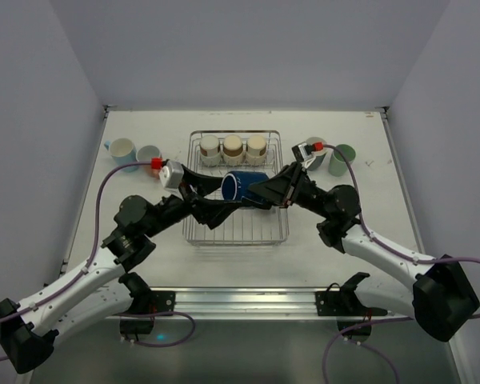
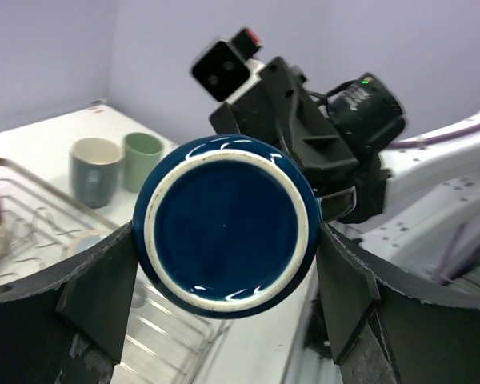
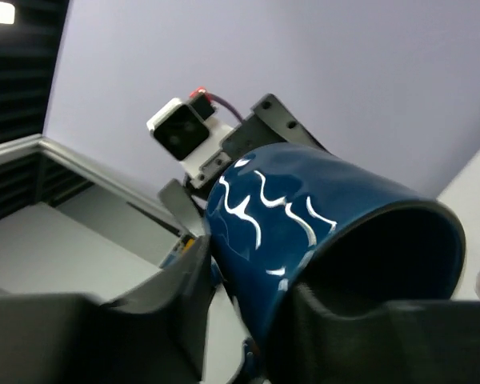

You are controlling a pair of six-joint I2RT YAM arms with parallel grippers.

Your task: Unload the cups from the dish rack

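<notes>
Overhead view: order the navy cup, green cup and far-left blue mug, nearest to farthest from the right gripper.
1. Dark blue glazed ceramic cup, at the right gripper, centre.
2. Sage green ceramic cup, on the table, right side.
3. Light blue ceramic mug, table's far left.

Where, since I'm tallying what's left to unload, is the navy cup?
Top view, centre: the navy cup is held on its side over the rack, between both arms' jaws, just nearer than the three cream cups in its far row.
</notes>
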